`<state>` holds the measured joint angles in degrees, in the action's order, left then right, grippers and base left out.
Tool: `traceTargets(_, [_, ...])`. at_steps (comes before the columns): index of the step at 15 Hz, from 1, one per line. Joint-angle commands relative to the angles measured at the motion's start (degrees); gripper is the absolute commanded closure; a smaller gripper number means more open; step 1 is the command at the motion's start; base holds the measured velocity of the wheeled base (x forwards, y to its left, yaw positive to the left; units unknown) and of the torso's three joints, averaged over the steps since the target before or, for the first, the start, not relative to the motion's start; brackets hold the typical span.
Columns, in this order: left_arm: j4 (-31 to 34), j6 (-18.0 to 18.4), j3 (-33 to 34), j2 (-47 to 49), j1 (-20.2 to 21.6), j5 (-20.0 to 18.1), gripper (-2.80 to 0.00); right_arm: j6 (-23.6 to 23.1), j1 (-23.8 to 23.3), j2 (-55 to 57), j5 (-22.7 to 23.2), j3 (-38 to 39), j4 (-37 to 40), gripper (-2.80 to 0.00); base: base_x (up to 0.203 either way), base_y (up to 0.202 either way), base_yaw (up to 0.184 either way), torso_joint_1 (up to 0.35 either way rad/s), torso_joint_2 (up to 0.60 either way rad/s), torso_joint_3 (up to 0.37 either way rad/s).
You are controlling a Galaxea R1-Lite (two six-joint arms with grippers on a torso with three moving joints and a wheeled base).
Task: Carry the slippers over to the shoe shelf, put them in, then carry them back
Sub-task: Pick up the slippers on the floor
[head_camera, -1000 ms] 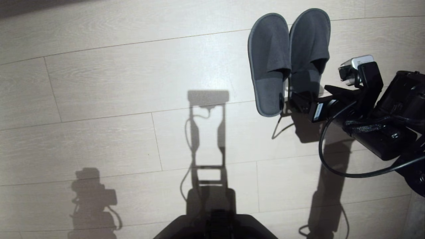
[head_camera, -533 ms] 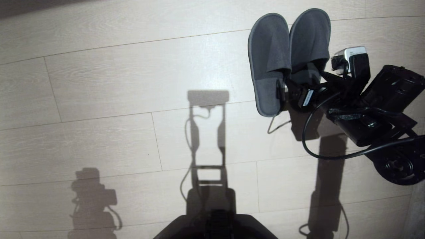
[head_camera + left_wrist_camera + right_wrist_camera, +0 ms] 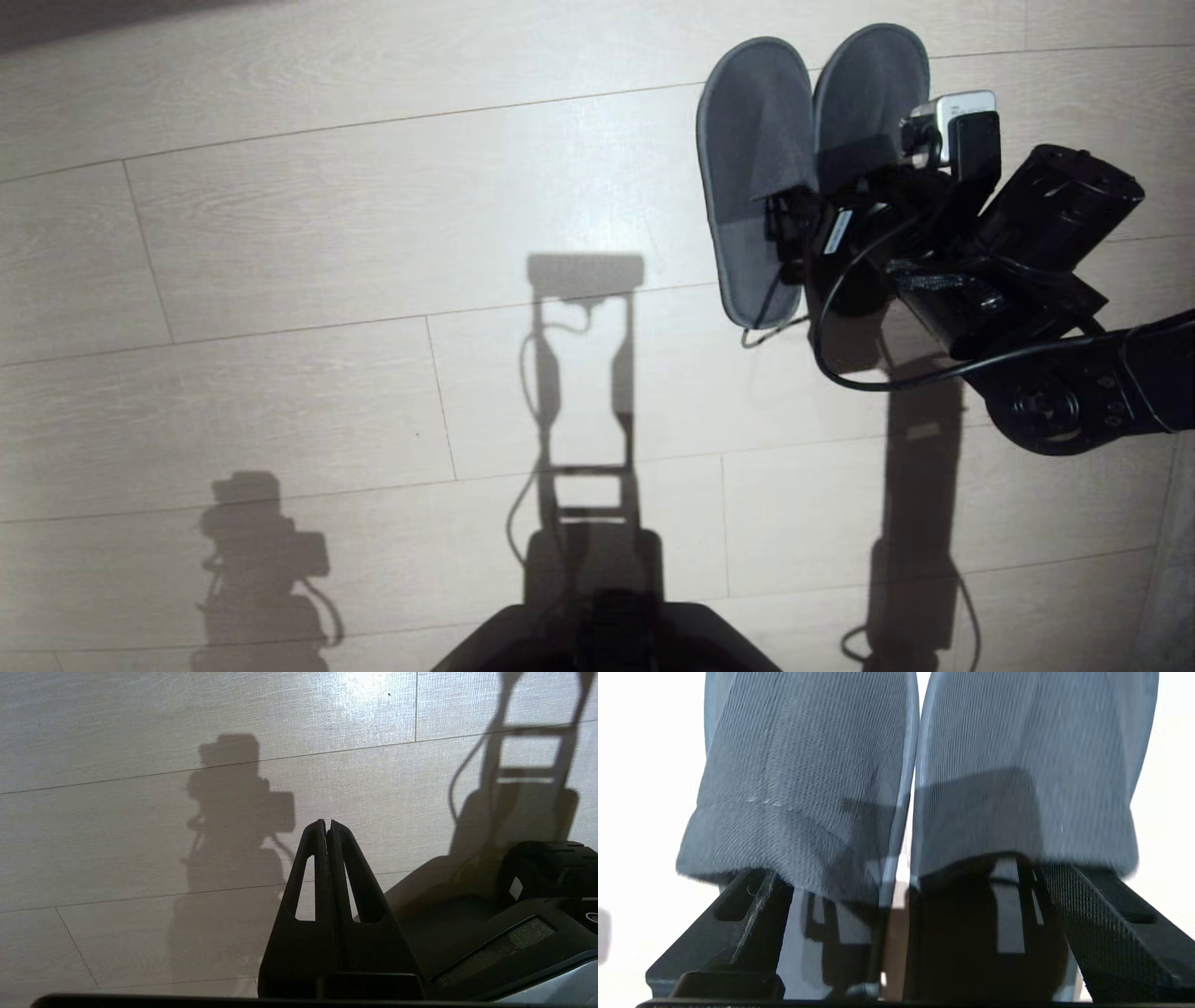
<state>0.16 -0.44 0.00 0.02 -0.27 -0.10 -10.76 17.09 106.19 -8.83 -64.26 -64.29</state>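
Head view: the grey-blue slippers are seen side by side on the pale wood floor, far right. The right gripper is set at their toe bands, jaws spread wide, nothing grasped. The left gripper is parked above the floor, jaws pressed together.

The black right gripper has pushed forward from the heel ends of the flat grey-blue fabric slippers to their toe bands. Its fingers now stand wide, one inside each slipper, and the arm covers more of the right-hand slipper than before.
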Motion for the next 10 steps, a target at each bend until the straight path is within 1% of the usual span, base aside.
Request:
traceTargets(1, [0.0,-0.1,0.1,0.0,0.0,0.0,0.00,-0.2,-0.1,1.6,0.3,-1.8,-0.4,-2.80,0.000,0.000,0.000,0.000,0.00,0.000])
traceTargets(3, [0.0,0.0,0.1,-0.1,0.0,0.0,0.00,-0.4,-0.7,3.2,0.9,-3.8,-1.0,-2.80,0.000,0.000,0.000,0.000,0.00,0.000])
traceTargets(4, [0.0,0.0,0.1,0.0,0.0,0.1,0.00,-0.5,-1.0,4.4,1.5,-5.5,-1.6,0.00,0.000,0.000,0.000,0.000,0.00,0.000])
traceTargets(6, [0.0,0.0,0.1,-0.1,0.0,0.1,0.00,-0.6,-1.4,5.1,4.8,-6.5,-2.2,0.00,0.000,0.000,0.000,0.000,0.00,0.000])
traceTargets(10, [0.0,0.0,0.1,-0.1,0.0,0.0,0.00,-0.5,-1.5,5.7,5.7,-7.5,-2.2,0.00,0.000,0.000,0.000,0.000,0.00,0.000])
